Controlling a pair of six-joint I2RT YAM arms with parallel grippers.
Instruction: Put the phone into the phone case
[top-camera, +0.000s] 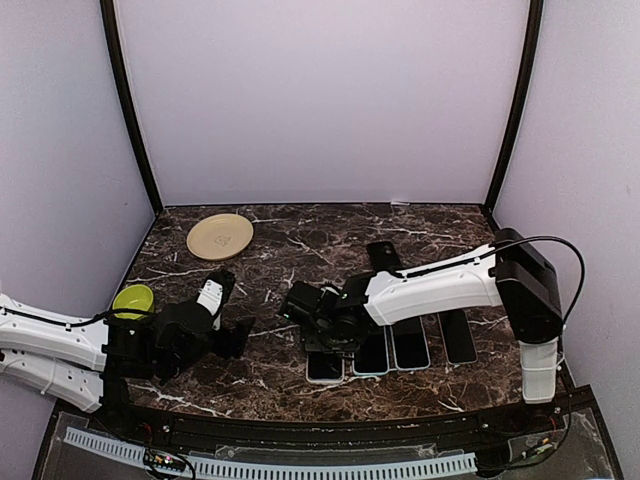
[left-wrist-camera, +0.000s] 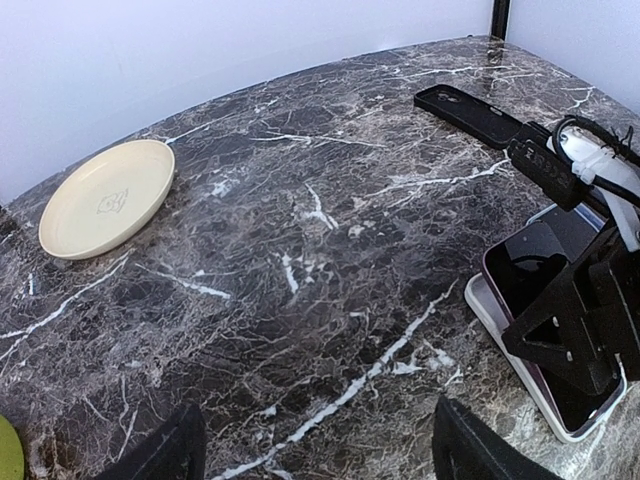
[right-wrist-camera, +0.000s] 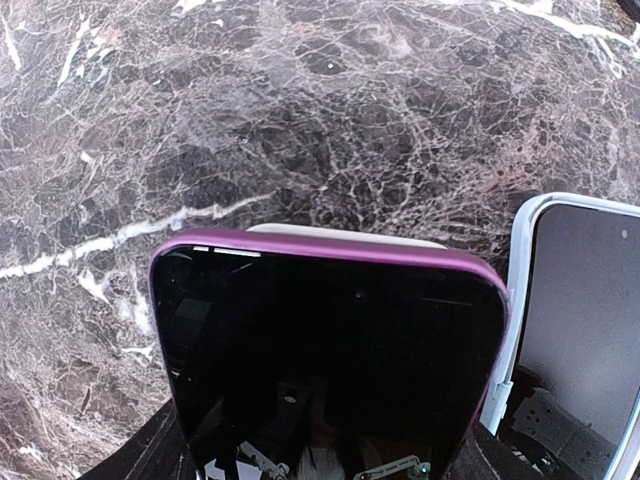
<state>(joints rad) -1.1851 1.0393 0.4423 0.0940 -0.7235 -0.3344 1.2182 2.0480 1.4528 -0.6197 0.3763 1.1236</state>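
My right gripper is shut on a purple-edged phone with a dark screen, and holds it tilted just above a white phone case that lies flat on the table. The phone and the white case also show at the right of the left wrist view. The right gripper grips the phone by its long sides. My left gripper is open and empty, over bare marble left of the case. It shows in the top view too.
Three more phones lie in a row right of the white case. A light-blue one is closest. A black case lies behind them. A cream plate sits at the back left, and a green bowl at the left edge.
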